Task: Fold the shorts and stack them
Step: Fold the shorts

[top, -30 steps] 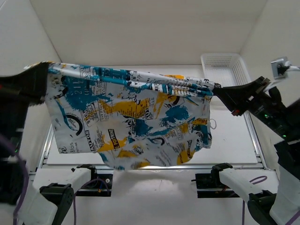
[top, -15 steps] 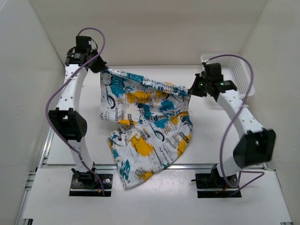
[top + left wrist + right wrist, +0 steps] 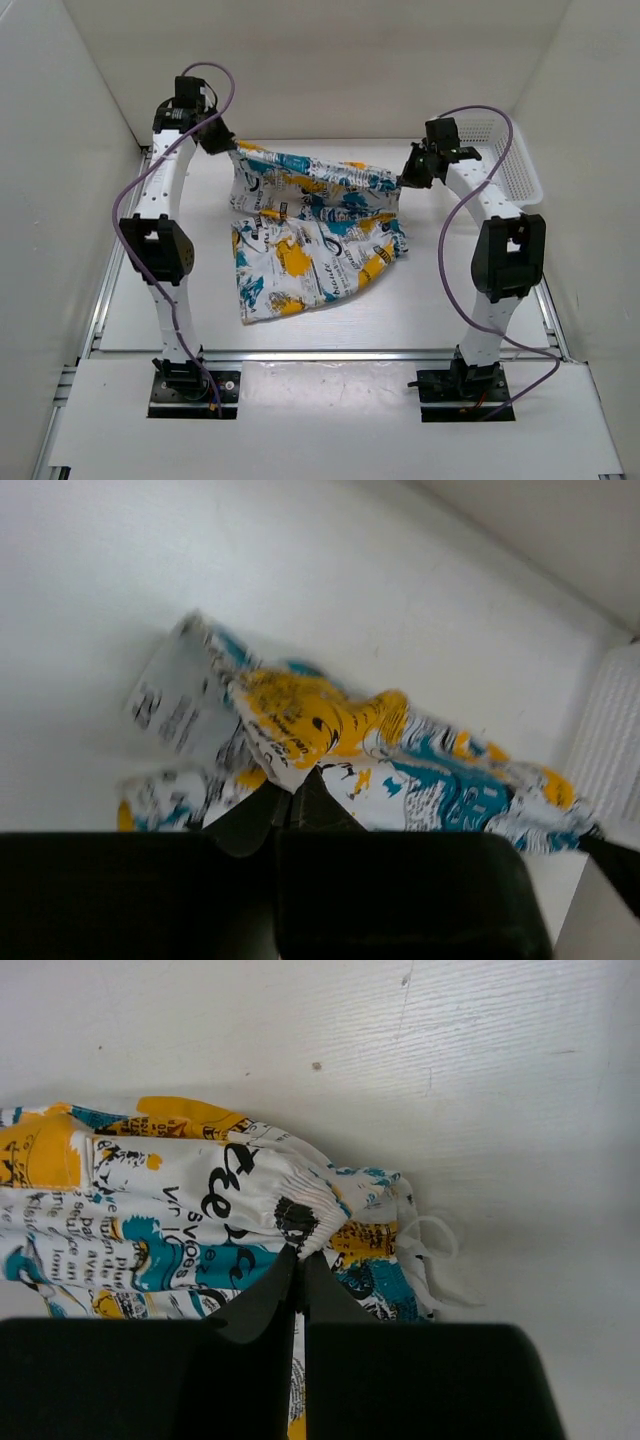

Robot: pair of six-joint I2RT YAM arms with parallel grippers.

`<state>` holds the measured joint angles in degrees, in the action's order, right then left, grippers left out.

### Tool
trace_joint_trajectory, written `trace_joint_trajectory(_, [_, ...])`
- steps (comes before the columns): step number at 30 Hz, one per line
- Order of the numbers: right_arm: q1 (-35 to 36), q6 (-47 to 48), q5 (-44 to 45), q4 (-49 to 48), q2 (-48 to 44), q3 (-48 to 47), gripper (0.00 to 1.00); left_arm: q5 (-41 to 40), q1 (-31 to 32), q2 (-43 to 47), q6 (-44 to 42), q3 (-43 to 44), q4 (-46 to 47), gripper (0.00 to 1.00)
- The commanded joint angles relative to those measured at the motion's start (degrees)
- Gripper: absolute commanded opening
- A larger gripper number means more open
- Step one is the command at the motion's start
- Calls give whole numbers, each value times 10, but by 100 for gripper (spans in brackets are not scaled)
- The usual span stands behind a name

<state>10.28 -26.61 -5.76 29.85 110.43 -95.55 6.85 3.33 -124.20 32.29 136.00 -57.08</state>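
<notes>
1. a second ago the shorts [image 3: 310, 235] hang high between both arms, spread wide close under the top camera. now only their lower part is down on the bench [image 3: 400, 310], and both arms reach out toward the far side.
2. the left hand [image 3: 228, 143] is at about 11 o'clock, well above the bench, its fingers pinched closed on one top corner of the fabric. in its wrist view the cloth runs straight out of the closed tips.
3. the right hand [image 3: 408, 178] is at about 1 o'clock, clamped the same way on the gathered waistband at the other corner. a white drawstring [image 3: 425, 1235] lies loose just beside it.
4. the top edge is stretched between the two hands along the far side. the rest lies on the bench, trailing toward 7 o'clock, and it is wrinkled rather than flat.
5. the white basket [image 3: 510, 160] stands at 2 o'clock, just beyond the right arm and apart from the cloth.
6. i read the swing-down as the lay-out step. the shorts are now partly resting where i can fold them, but no fold is made yet.
7. i judge the lower half needs smoothing, or a gentle pull toward 12 o'clock, before i release either corner.
</notes>
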Motion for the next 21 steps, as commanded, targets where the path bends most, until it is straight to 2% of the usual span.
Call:
trace_joint_trajectory(1, [-8, 8, 4, 12, -52, 19, 0, -7, 19, 151, -17, -120, -1, 10])
trace_joint_trajectory(3, [-8, 8, -3, 17, -88, 48, 0, -20, 37, 212, -17, -206, 12, 10])
trace_joint_trajectory(4, [-8, 8, -3, 23, -100, 62, 0, -20, 42, 269, -12, -291, 12, 10])
trace_joint_trajectory(6, [-8, 8, -8, 28, -143, 112, 0, -25, 51, 322, 0, -373, 25, 10])
trace_joint_trajectory(7, [-8, 13, -8, 28, -158, 131, 0, -25, 57, 371, 11, -445, 25, 10])
trace_joint_trajectory(10, [-3, 19, 7, 40, -227, 228, 0, -25, 72, 454, 36, -561, 30, 10])
trace_joint_trajectory(19, [-3, 25, 43, 77, -386, 410, 0, -39, 130, 606, 96, -765, 30, 10])
trace_joint_trajectory(21, [-3, -2, 56, 83, -409, 451, 0, -39, 140, 631, 117, -816, 30, 10])
